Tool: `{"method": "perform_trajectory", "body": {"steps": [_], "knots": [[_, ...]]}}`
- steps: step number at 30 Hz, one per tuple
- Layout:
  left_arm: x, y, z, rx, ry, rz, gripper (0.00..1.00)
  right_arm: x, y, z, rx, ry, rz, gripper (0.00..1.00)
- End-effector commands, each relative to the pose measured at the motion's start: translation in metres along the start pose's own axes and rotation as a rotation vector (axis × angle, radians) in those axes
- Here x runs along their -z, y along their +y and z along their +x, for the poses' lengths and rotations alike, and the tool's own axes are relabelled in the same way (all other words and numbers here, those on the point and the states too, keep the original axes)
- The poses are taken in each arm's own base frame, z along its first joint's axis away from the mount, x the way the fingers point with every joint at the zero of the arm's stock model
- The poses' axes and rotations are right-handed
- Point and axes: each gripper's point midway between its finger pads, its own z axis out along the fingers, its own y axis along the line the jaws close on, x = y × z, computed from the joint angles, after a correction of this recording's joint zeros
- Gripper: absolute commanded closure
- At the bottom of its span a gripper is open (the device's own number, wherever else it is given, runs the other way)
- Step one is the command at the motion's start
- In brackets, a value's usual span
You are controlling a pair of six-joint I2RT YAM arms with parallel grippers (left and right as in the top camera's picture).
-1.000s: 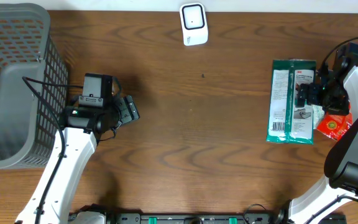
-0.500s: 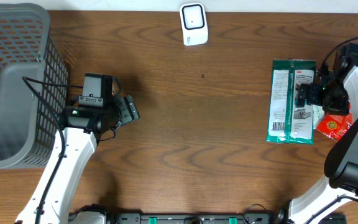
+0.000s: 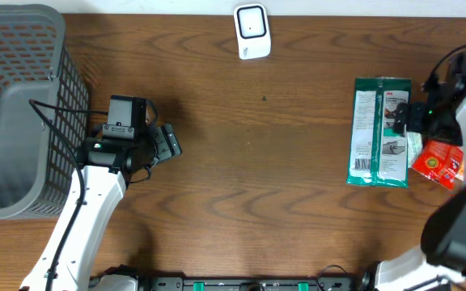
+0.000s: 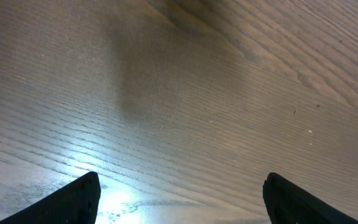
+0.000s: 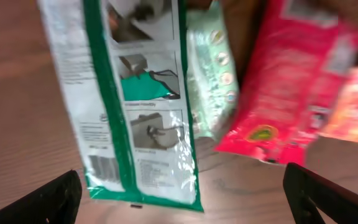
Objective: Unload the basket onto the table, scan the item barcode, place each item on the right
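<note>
I see green-and-white packet (image 3: 380,131) lying flat on desk (image 3: 265,186), right side of overhead frame. My right end effector (image 3: 402,121) hangs over packet's right edge, jaws spread wide, gripping nothing. Red packet (image 3: 437,162) just right of it. Left end effector (image 3: 167,144) open over bare wood, centre-left, well apart from packet.

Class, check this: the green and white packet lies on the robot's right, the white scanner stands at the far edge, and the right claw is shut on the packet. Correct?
No. The right claw is open, not shut on the green and white packet: the right wrist view shows its fingers spread wide, gripping nothing. The packet's place and the white scanner are as stated.
</note>
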Motion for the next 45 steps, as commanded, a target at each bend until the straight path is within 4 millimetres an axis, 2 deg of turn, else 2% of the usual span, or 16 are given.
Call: {"method": "perform_trajectory", "body": {"steps": [1, 6, 9, 10, 11, 13, 17, 21, 22, 25, 29, 31, 38, 42, 45], "knots": [[0.000, 0.002, -0.001, -0.001, -0.005, -0.009, 0.15, 0.053, -0.003, -0.005, -0.018, -0.154, 0.018, 0.01], [0.000, 0.002, -0.001, -0.001, -0.005, -0.009, 0.15, 0.119, -0.005, 0.002, -0.023, -0.346, 0.028, 0.01], [0.000, 0.002, -0.001, -0.001, -0.005, -0.009, 0.16, 0.150, -0.005, 0.010, -0.025, -0.435, 0.033, 0.01], [0.000, 0.002, -0.001, -0.001, -0.005, -0.009, 0.15, 0.165, -0.004, 0.015, -0.024, -0.482, 0.035, 0.01], [0.000, 0.002, -0.001, -0.001, -0.005, -0.009, 0.15, 0.171, -0.003, 0.016, -0.021, -0.499, 0.034, 0.01], [0.000, 0.002, -0.002, -0.001, -0.005, -0.009, 0.15, 0.190, 0.003, 0.024, -0.006, -0.559, 0.029, 0.01], [0.000, 0.002, -0.002, -0.001, -0.005, -0.009, 0.15, 0.233, 0.028, 0.046, 0.071, -0.699, -0.015, 0.01], [0.000, 0.002, -0.002, -0.001, -0.005, -0.009, 0.15, 0.261, 0.048, 0.067, 0.140, -0.792, -0.065, 0.01], [0.000, 0.002, -0.001, -0.001, -0.005, -0.009, 0.15, 0.270, 0.051, 0.078, 0.157, -0.820, -0.079, 0.01], [0.000, 0.002, -0.001, -0.001, -0.005, -0.009, 0.15, 0.280, 0.054, 0.099, 0.182, -0.851, -0.099, 0.01], [0.000, 0.002, -0.001, -0.001, -0.005, -0.009, 0.15, 0.286, 0.048, 0.124, 0.180, -0.865, -0.100, 0.01], [0.000, 0.002, -0.002, -0.001, -0.005, -0.009, 0.15, 0.290, 0.043, 0.131, 0.172, -0.888, -0.082, 0.01], [0.000, 0.002, -0.001, -0.001, -0.005, -0.009, 0.15, 0.305, 0.049, 0.174, 0.205, -1.000, -0.169, 0.01], [0.000, 0.002, -0.002, -0.001, -0.005, -0.009, 0.15, 0.296, 0.048, 0.193, 0.223, -1.031, -0.185, 0.01], [0.000, 0.002, -0.001, -0.001, -0.005, -0.009, 0.15, 0.281, 0.050, 0.205, 0.249, -1.046, -0.212, 0.01]]}}
